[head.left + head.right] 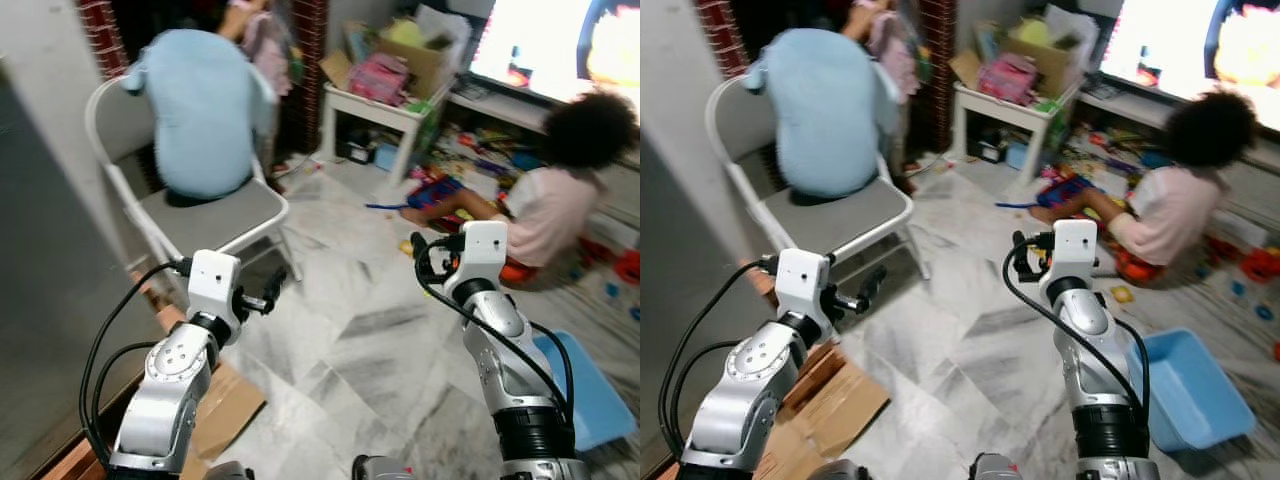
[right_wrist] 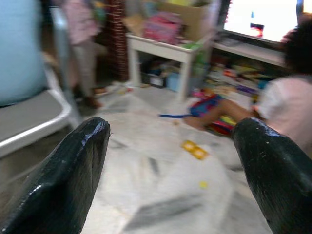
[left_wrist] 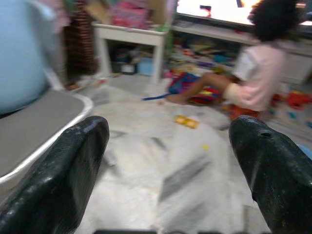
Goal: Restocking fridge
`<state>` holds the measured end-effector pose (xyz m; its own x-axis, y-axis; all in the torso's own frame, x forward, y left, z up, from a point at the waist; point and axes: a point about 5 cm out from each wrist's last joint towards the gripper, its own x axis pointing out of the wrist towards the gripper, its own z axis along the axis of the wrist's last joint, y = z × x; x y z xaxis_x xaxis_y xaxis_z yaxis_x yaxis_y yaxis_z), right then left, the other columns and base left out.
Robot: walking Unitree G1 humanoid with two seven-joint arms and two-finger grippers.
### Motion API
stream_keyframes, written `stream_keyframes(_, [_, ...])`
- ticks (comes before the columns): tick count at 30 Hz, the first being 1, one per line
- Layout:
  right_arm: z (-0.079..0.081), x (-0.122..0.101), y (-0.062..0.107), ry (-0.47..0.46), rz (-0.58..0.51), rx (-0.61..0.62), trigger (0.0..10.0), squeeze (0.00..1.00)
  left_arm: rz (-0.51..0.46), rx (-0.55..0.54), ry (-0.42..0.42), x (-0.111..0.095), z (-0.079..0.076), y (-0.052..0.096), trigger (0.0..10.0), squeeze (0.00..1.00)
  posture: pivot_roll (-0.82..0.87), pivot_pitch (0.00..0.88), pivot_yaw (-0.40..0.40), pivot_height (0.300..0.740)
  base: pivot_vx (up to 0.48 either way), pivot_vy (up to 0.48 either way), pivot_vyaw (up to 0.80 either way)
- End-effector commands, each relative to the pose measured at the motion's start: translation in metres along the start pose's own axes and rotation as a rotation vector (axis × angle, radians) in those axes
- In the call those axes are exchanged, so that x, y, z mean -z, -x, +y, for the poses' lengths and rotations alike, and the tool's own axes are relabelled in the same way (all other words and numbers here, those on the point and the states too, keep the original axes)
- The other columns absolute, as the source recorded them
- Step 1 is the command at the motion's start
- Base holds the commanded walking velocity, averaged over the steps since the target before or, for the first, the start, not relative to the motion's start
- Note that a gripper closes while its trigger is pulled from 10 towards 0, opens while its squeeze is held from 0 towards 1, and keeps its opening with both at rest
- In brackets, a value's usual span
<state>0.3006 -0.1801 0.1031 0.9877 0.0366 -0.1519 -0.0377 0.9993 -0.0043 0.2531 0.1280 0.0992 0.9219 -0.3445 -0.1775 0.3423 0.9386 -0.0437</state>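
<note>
Above the marble floor [image 1: 370, 340], both arms reach forward; left hand [image 3: 168, 156] and right hand [image 2: 170, 161] spread apart (nothing held).

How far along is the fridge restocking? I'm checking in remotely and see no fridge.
No fridge or groceries are in view, so progress cannot be judged. Both end effectors, left and right, are open and hold nothing, raised over marble floor near a folding chair and a seated person.
</note>
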Motion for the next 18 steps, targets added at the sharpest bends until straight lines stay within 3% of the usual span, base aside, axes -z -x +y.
stream_keyframes(1, [-0.0023,0.0004,0.0003,0.006,0.001,0.01,10.0,0.0,-0.023,0.013,-0.008,-0.0054,-0.0016,-0.0004,10.0,0.0,0.04,0.0,-0.018,0.74,0.0,-0.277,-0.8])
stream_keyframes(12, [-0.0035,0.0018,0.0,0.007,0.006,0.018,10.0,0.0,-0.025,0.013,0.001,-0.0055,-0.0017,-0.0011,10.0,0.0,0.03,0.0,-0.019,0.74,0.0,-0.271,-0.8])
stream_keyframes(18, [-0.0039,0.0013,-0.0007,0.007,0.006,0.02,10.0,0.0,-0.035,0.005,0.043,-0.0066,-0.0008,-0.002,10.0,0.0,0.03,0.0,-0.019,0.74,0.0,0.0,-0.79])
